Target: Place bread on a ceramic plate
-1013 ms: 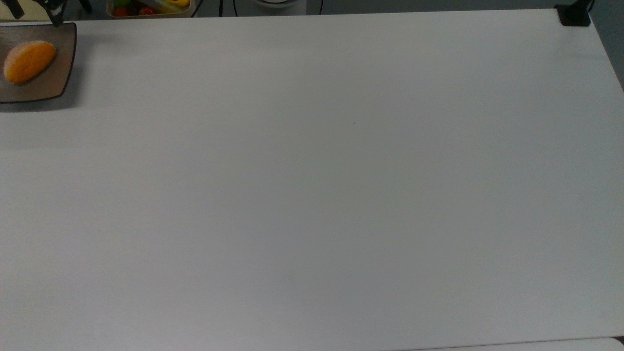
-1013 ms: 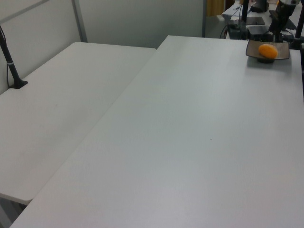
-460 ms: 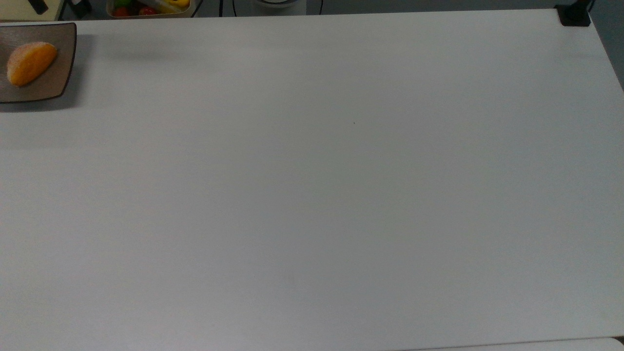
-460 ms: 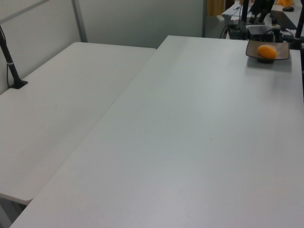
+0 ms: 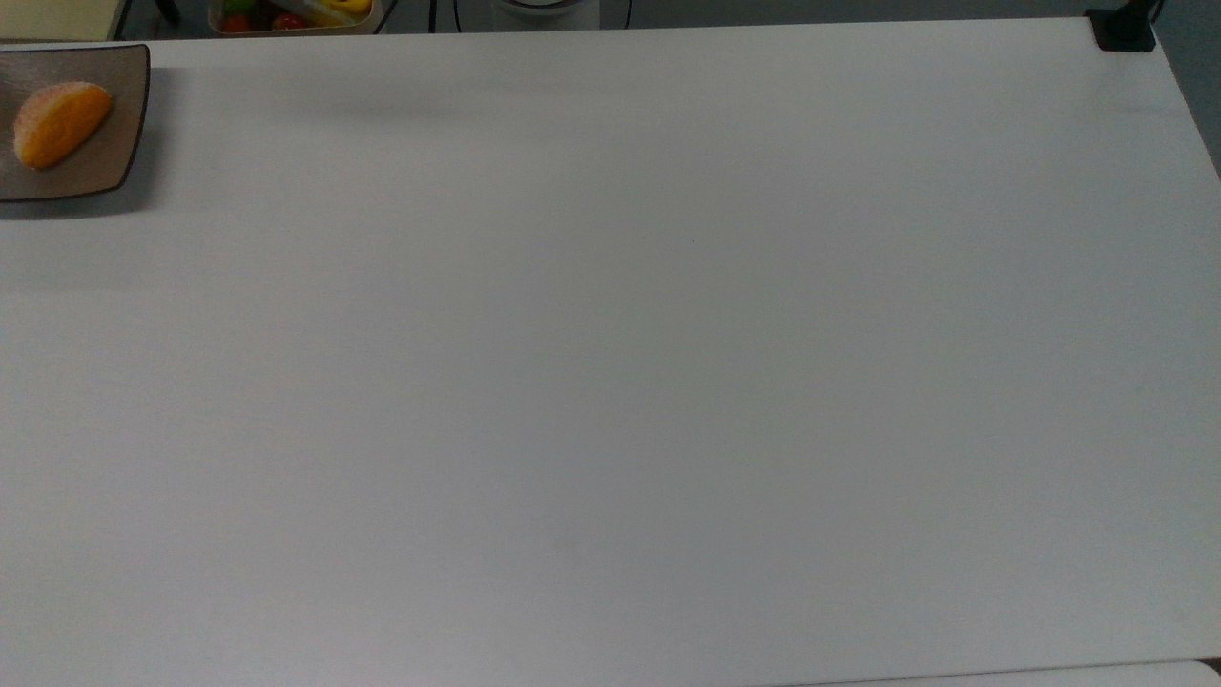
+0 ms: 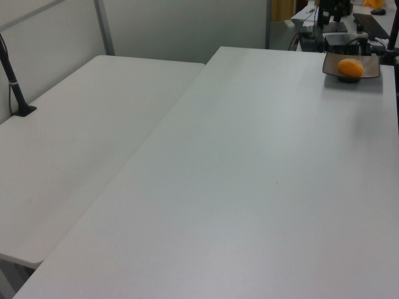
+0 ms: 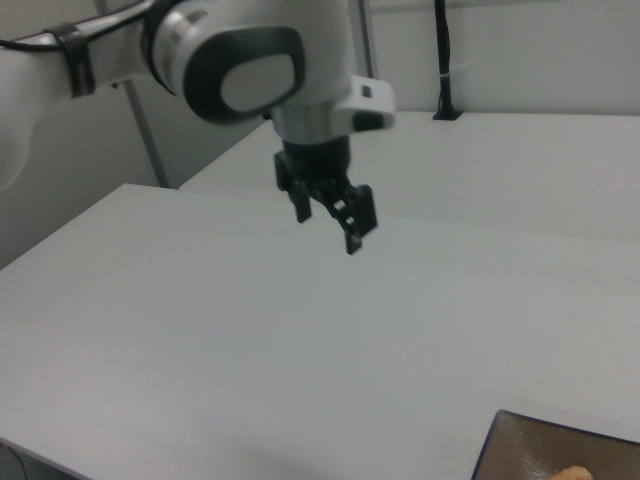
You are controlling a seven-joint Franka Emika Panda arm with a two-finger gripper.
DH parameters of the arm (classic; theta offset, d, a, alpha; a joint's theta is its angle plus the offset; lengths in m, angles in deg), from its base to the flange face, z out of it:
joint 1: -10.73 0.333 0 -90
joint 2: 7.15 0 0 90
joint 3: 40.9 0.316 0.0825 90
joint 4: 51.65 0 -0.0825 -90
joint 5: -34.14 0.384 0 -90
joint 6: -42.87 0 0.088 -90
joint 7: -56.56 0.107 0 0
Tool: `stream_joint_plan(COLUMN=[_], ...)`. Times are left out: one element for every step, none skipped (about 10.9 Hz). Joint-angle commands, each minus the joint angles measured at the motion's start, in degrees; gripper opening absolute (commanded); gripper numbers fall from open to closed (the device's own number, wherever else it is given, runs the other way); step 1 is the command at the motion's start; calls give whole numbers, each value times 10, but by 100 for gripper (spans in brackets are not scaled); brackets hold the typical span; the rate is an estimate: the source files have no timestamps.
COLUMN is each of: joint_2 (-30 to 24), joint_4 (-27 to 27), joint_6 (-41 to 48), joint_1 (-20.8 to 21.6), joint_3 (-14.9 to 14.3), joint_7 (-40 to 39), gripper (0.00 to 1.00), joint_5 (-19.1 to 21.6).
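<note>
The bread [image 5: 59, 122], an orange roll with a sugared edge, lies on the brown square ceramic plate [image 5: 110, 162] at the top view's upper left corner. In the left view, the bread [image 6: 351, 66] and plate [image 6: 372, 66] sit at the table's far right end. In the right view my gripper [image 7: 326, 228] hangs open above the white table, nothing between its fingers, well up and left of the plate corner [image 7: 520, 445] and a sliver of bread [image 7: 578, 472] at the bottom right.
A box of colourful fruit [image 5: 291, 14] stands just beyond the table's far edge in the top view. A black clamp [image 5: 1124, 29] sits at the top right corner. A second white table [image 6: 81, 143] adjoins on the left view's left, with a black post [image 6: 12, 81].
A second ago my gripper's tips stood by the plate's far edge in the top view; they have since moved up and out of it. The bread stays on the plate.
</note>
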Motion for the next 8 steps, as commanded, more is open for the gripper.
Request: stream_joint_plan(joint_2=[-13,-11,-11,-13,-11,-6,0,4], joint_4=[-9,-11,-13,-15,-15,-16,-16,-19], joint_6=[7,3,2,3,2,1,1,-3], joint_1=[-6,-6,-6,-4,-2,-2,3,5], joint_3=[118,154,183,195,220,237,242,253], joint_7=[73,93,123,137,144,158,162,162], gripper=[100,100,100,100,100,100,100,100], joint_5=[-43,-43,-44,-42,-41,-41,-41,-43])
